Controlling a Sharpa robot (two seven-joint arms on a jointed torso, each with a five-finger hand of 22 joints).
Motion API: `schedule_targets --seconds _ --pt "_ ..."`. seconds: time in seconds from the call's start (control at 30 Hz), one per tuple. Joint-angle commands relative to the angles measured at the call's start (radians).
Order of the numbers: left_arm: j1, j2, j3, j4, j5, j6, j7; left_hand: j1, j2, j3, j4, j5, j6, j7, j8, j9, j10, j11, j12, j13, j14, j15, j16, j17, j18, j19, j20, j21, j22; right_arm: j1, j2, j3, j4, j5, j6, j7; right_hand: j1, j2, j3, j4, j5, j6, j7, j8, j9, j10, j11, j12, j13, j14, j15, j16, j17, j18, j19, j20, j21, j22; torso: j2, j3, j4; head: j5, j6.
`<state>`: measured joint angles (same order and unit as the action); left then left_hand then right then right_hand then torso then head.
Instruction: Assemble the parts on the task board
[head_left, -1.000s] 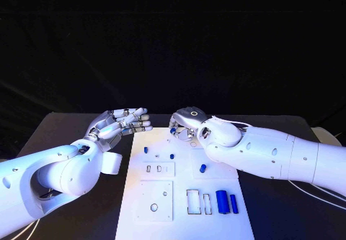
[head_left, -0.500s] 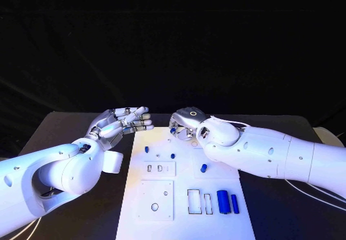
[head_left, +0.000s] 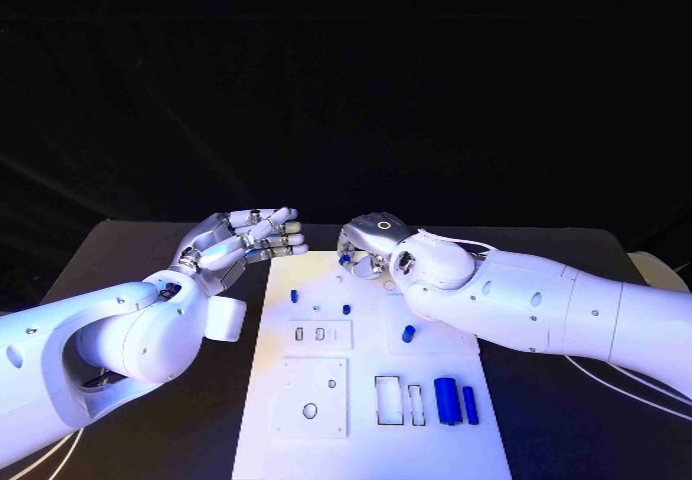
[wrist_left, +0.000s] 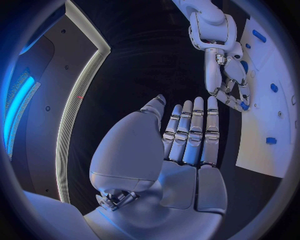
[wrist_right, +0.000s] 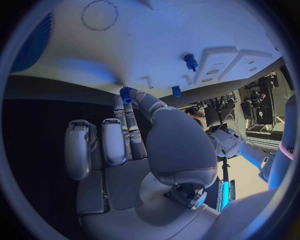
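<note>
Left side: the black table (head_left: 137, 260) carries the white task board (head_left: 368, 445) at its middle. The left hand (head_left: 242, 243) hovers at the board's far left corner, palm facing sideways, fingers extended side by side and apart from the thumb, holding nothing; the left wrist view confirms the released pose.

On the board, from the left: a small blue peg (head_left: 293, 296) stands near the far left, a raised plate with two slots (head_left: 316, 336) lies beside it, and a square plate with an oval hole (head_left: 312, 401) lies nearer. Centre-right: a short blue part (head_left: 408, 333) stands on a raised block, and near it a large blue cylinder (head_left: 446, 400) lies just beside a thinner blue cylinder (head_left: 470, 405), next to a rectangular recess (head_left: 388, 399).

Right side: the right hand (head_left: 372, 245) is bent down over the board's far edge, its forearm covering the board's right margin. It pinches a small blue gear-like part (wrist_right: 127, 94) at its fingertips, just above the board surface.
</note>
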<state>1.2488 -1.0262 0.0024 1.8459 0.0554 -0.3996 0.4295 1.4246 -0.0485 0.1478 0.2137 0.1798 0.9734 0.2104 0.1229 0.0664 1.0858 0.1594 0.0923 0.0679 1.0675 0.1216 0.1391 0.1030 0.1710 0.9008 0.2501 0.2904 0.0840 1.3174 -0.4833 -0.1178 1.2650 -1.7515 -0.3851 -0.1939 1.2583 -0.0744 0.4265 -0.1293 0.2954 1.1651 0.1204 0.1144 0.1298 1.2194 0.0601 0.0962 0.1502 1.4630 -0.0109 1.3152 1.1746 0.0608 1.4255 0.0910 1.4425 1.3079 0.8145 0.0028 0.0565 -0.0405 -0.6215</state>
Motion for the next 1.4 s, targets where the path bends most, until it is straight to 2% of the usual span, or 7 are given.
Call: schedule_targets --seconds 0.03,0.3,0.53,1.0,1.2,1.27,1.4 --pt "0.003 0.001 0.001 0.003 0.001 0.02 0.005 0.0 0.005 0.0 -0.003 0.0 -0.001 0.009 -0.006 0.0 0.002 0.005 -0.005 0.0 -0.003 0.007 -0.003 0.002 0.013 -0.004 0.005 -0.004 -0.002 -0.002 0.004 0.0 -0.005 -0.005 0.028 0.005 -0.005 -0.012 0.006 0.003 -0.006 -0.003 0.006 -0.003 0.003 -0.003 0.005 -0.003 -0.002 0.04 -0.003 0.001 -0.003 -0.008 -0.008 0.003 -0.004 0.025 0.0 0.0 0.0007 0.0 -0.002" --pt "0.004 0.0 0.001 0.003 0.001 0.021 0.003 0.0 0.005 0.0 -0.003 0.0 -0.001 0.009 -0.006 0.0 0.002 0.005 -0.005 0.0 -0.003 0.007 -0.003 0.002 0.013 -0.004 0.005 -0.004 -0.002 -0.002 0.01 -0.001 -0.017 -0.004 0.034 0.005 -0.022 -0.037 0.024 0.021 -0.021 -0.07 0.023 -0.045 -0.01 -0.078 0.027 -0.035 -0.024 0.026 0.016 -0.026 -0.046 0.007 -0.056 0.017 -0.046 -0.04 0.0 0.0001 0.0003 0.001 -0.002" --pt "0.005 -0.001 0.001 0.004 0.001 0.023 0.002 0.001 0.005 0.0 -0.003 0.0 -0.001 0.009 -0.007 -0.001 0.002 0.006 -0.006 0.0 -0.003 0.007 -0.004 0.002 0.013 -0.004 0.005 -0.005 -0.002 -0.002 0.0 -0.001 -0.006 -0.003 0.019 0.0 -0.028 -0.07 0.0 0.042 -0.067 -0.155 0.002 -0.053 -0.029 -0.164 0.044 -0.028 -0.048 0.0 0.03 -0.086 -0.132 0.031 -0.13 0.033 -0.12 -0.143 0.0 0.0009 -0.0018 0.003 0.0" --pt "0.005 -0.005 0.0 -0.006 0.001 0.032 0.001 0.001 0.005 0.0 -0.003 0.0 -0.001 0.009 -0.007 -0.001 0.002 0.006 -0.006 0.0 -0.003 0.008 -0.005 0.002 0.013 -0.004 0.006 -0.005 -0.002 0.008 -0.233 0.019 0.21 0.183 -0.057 -0.014 -0.033 -0.084 -0.036 0.086 -0.009 -0.103 0.028 -0.034 -0.017 0.002 0.012 0.088 -0.013 0.024 0.006 -0.042 -0.079 0.011 -0.059 0.016 -0.067 -0.047 -0.015 0.0057 -0.0184 0.011 0.004" --pt "0.005 0.002 0.0 -0.02 0.001 0.037 0.001 0.002 0.006 0.001 -0.004 0.0 -0.001 0.009 -0.008 -0.001 0.001 0.006 -0.007 0.0 -0.003 0.008 -0.005 0.002 0.013 -0.004 0.006 -0.005 -0.002 0.016 -0.319 0.024 0.249 0.254 0.064 -0.039 -0.082 -0.129 -0.183 0.14 0.073 -0.119 0.003 -0.019 -0.009 0.116 -0.03 0.309 0.157 0.042 -0.027 0.016 0.001 0.002 -0.035 -0.017 -0.044 -0.007 -0.024 0.0076 -0.0241 0.01 0.005" --pt "0.005 0.005 0.0 -0.026 0.001 0.038 0.0 0.002 0.006 0.001 -0.004 0.0 -0.001 0.009 -0.008 -0.001 0.001 0.006 -0.007 0.0 -0.003 0.008 -0.005 0.002 0.013 -0.004 0.006 -0.005 -0.002 0.017 -0.337 0.025 0.248 0.264 0.107 -0.048 -0.048 -0.096 -0.286 0.179 0.07 -0.154 -0.008 0.009 0.005 0.055 -0.013 0.643 0.476 0.054 -0.017 0.08 0.092 -0.002 -0.022 -0.017 -0.031 0.017 -0.027 0.009 -0.0255 0.01 0.006" --pt "0.004 0.01 0.0 -0.033 0.001 0.039 -0.001 0.002 0.006 0.001 -0.004 0.0 -0.001 0.009 -0.008 -0.001 0.001 0.006 -0.007 0.0 -0.003 0.008 -0.005 0.002 0.013 -0.004 0.006 -0.005 -0.002 0.018 -0.349 0.025 0.237 0.271 0.152 -0.064 -0.015 -0.077 -0.363 0.224 0.08 -0.189 0.005 0.05 0.023 0.024 -0.009 0.931 0.781 0.066 -0.011 0.135 0.179 -0.005 -0.014 -0.006 -0.025 0.033 -0.028 0.0106 -0.0264 0.012 0.004"
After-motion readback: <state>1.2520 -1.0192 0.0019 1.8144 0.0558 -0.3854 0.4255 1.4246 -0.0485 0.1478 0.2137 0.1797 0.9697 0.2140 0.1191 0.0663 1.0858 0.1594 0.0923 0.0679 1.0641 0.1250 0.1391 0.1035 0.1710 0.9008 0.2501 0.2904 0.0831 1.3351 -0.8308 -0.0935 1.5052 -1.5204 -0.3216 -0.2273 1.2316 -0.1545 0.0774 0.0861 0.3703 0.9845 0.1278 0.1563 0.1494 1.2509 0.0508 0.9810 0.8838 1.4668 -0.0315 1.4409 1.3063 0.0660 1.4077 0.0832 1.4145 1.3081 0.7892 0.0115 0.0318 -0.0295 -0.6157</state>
